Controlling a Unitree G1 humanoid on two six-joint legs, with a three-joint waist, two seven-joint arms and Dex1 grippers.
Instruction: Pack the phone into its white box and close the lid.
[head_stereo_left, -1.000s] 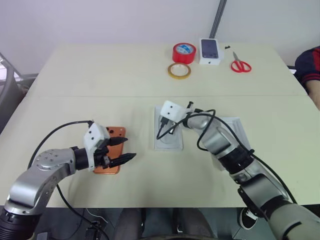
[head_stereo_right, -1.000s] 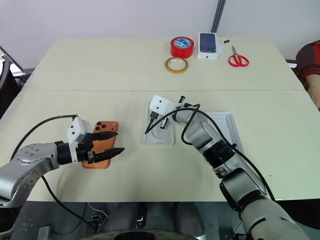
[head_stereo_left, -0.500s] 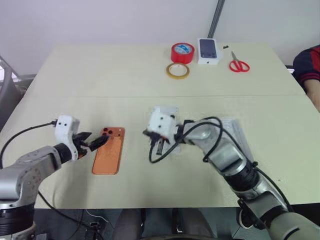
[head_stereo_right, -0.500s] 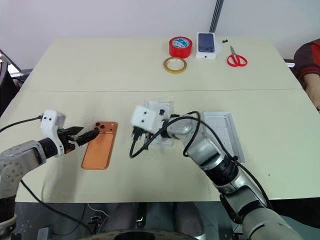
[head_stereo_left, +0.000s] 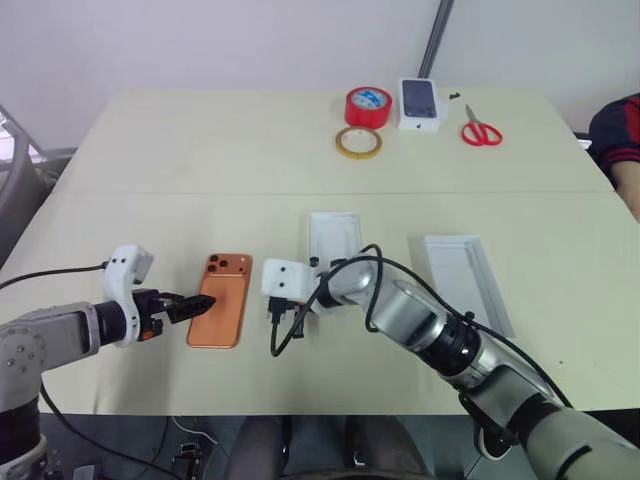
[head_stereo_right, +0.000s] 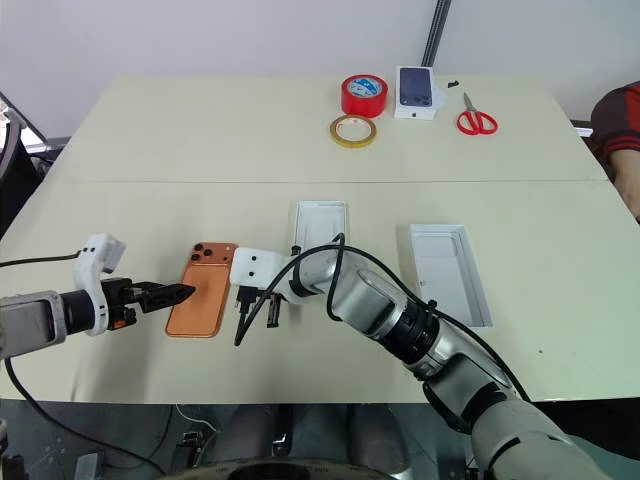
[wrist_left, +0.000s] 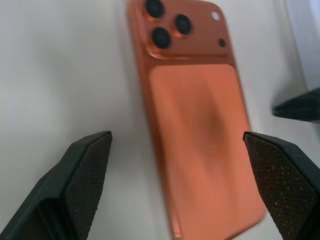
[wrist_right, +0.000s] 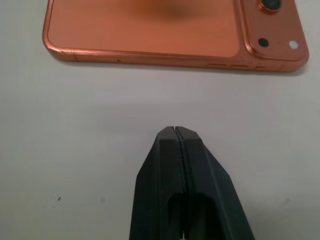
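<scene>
I see the phone (head_stereo_left: 221, 311) lying flat, back up, betw. my two grippers: left gripper (head_stereo_left: 190, 305) jaws wide apart at its left long edge, right gripper (head_stereo_right: 255, 309) jaws pressed together just off its right edge. It looks stiff, slick and thin, so I'd pinch across the long edges at mid-length. Long axis runs crosswise to both jaws, camera bump at the far end.

We see the phone (head_stereo_left: 221, 300), flat orange with rounded corners, lying back up on the tabletop (head_stereo_left: 200, 150), its wide bump with three dark lenses at the far end. To its right lies a shallow white tray (head_stereo_left: 335, 240), open side up, long axis running away from us. Further right, well apart, lies a second shallow white rectangular piece (head_stereo_left: 466, 280), also open side up, pale inside. We cannot tell which one is the white box and which the lid.
</scene>
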